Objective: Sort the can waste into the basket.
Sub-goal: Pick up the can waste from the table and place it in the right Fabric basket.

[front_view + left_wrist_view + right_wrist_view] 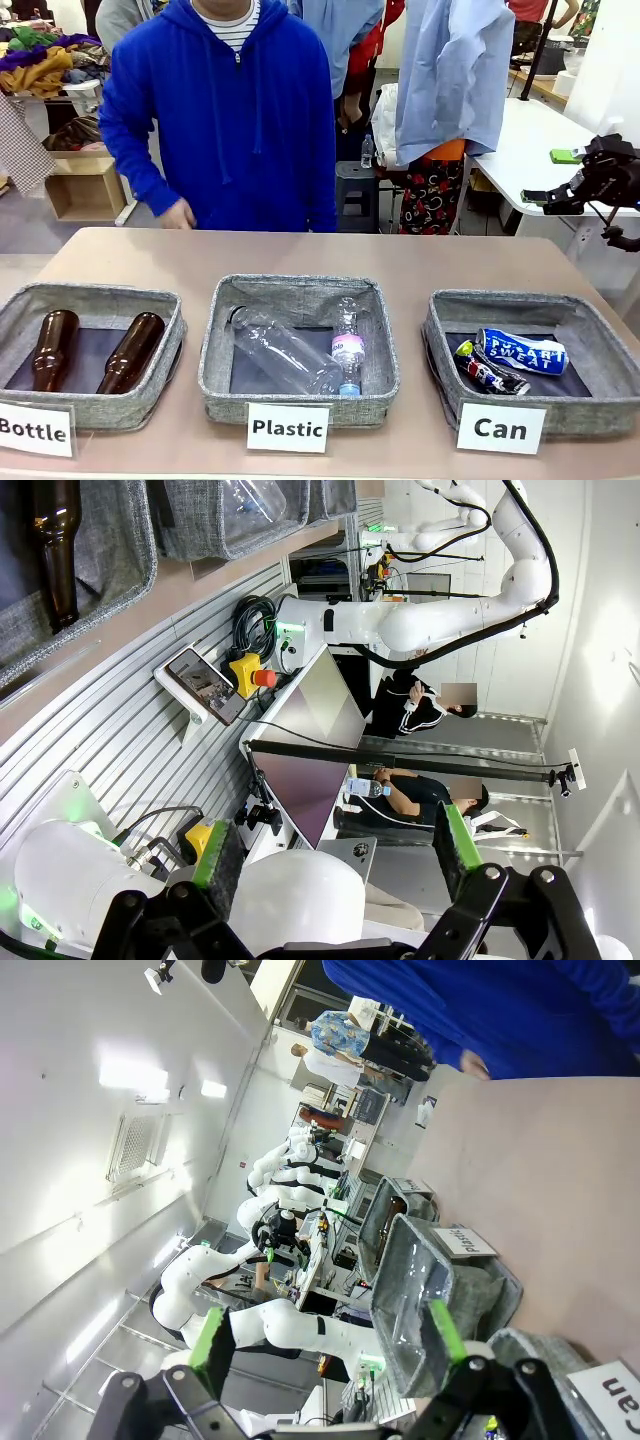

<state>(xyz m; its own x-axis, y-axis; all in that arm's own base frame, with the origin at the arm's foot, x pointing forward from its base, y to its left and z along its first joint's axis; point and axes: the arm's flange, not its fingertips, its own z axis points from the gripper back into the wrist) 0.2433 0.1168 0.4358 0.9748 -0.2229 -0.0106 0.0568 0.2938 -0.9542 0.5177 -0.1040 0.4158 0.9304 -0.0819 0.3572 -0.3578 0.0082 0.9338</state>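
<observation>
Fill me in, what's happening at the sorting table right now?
Nothing is being handled. Both cans, the blue can and the crushed can, lie in the Can basket. The right claw and left claw are open and hold nothing. The person stands at the far side, one hand at the table edge.

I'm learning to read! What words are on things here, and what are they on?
"Bottle": white sign on the left basket.
"Plastic": sign on the middle basket.
"Can": sign on the right basket.
"POCARI SWEAT": blue can.
Plastic bottle label: too small to read.
</observation>
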